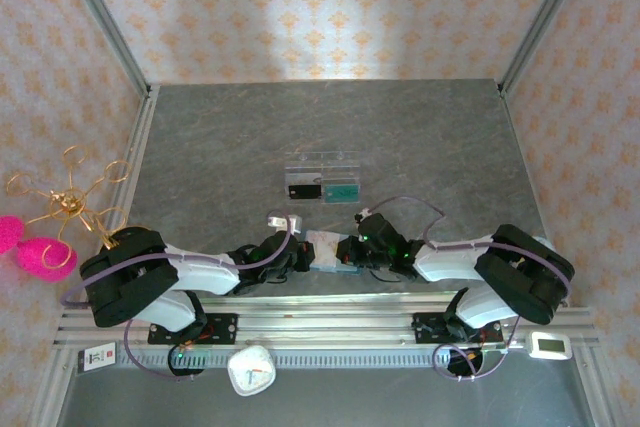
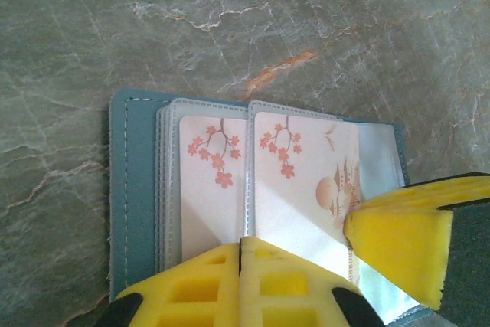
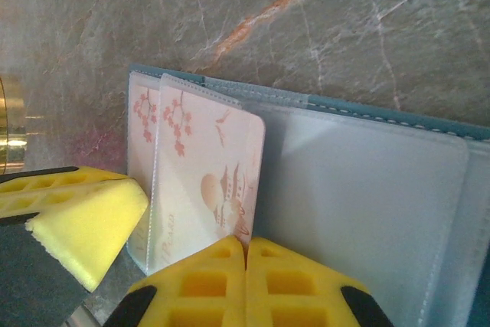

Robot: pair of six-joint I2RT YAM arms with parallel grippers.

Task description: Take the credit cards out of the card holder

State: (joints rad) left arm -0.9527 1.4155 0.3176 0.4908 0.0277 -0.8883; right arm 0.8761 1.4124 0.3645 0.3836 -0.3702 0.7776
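Note:
The teal-blue card holder (image 1: 325, 250) lies open on the grey marble table between both grippers, its cover (image 2: 134, 189) flat and its clear sleeves (image 3: 367, 212) fanned out. A pale credit card (image 2: 302, 181) printed with orange blossoms and a pagoda sits in one sleeve, which stands raised off the others (image 3: 203, 166). My left gripper (image 2: 243, 243) is shut on the near edge of a sleeve at its seam. My right gripper (image 3: 246, 250) is shut on the near corner of that card. A second blossom-printed sleeve lies behind. The bright blue card is hidden.
A clear acrylic tray (image 1: 322, 162) farther back holds a black card (image 1: 301, 190) and a teal-green card (image 1: 341, 189). A gold wire ornament (image 1: 70, 197) and pink balls (image 1: 40, 252) stand off the table's left side. A white timer (image 1: 252, 369) rests on the front rail.

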